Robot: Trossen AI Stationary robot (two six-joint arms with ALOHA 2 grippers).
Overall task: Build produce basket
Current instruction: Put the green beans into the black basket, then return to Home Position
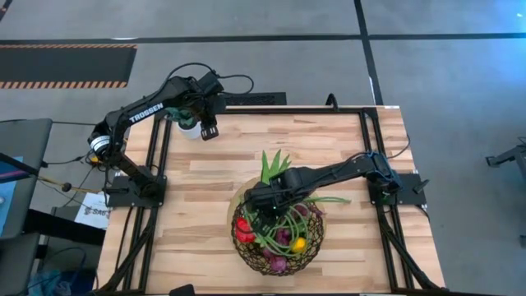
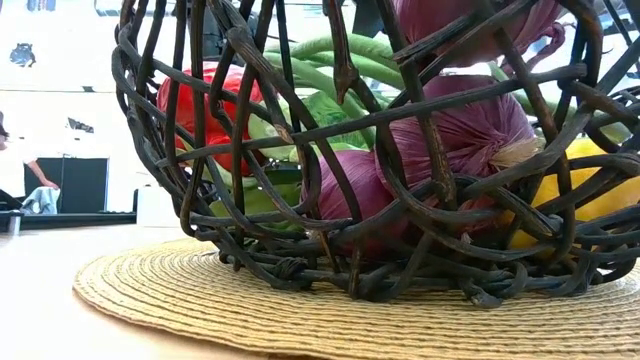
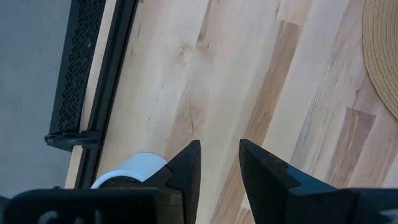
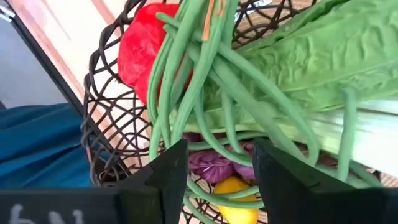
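The dark woven wire basket (image 1: pixel 314 247) stands on a round straw mat (image 2: pixel 200 300) at the table's near middle. In it lie a red pepper (image 4: pixel 140 50), looped green beans (image 4: pixel 186 81), a green leafy stalk (image 4: pixel 323 56), a white-green leek (image 4: pixel 360 134), purple produce (image 2: pixel 470 130) and a yellow lemon (image 4: pixel 230 186). My right gripper (image 4: pixel 221 165) is open just above the basket's far-left part (image 1: pixel 261 210), with bean strands running below the gap; I cannot tell whether it touches them. My left gripper (image 3: pixel 219 163) hangs open and empty at the table's far left (image 1: pixel 207 130).
A small white-potted plant (image 1: pixel 187 125) stands under the left arm by the far left edge; its white pot shows beside the left fingers (image 3: pixel 134 169). Spiky green leaves (image 1: pixel 275 164) stick out past the basket's far rim. Black frame rails (image 1: pixel 160 164) run along both table sides.
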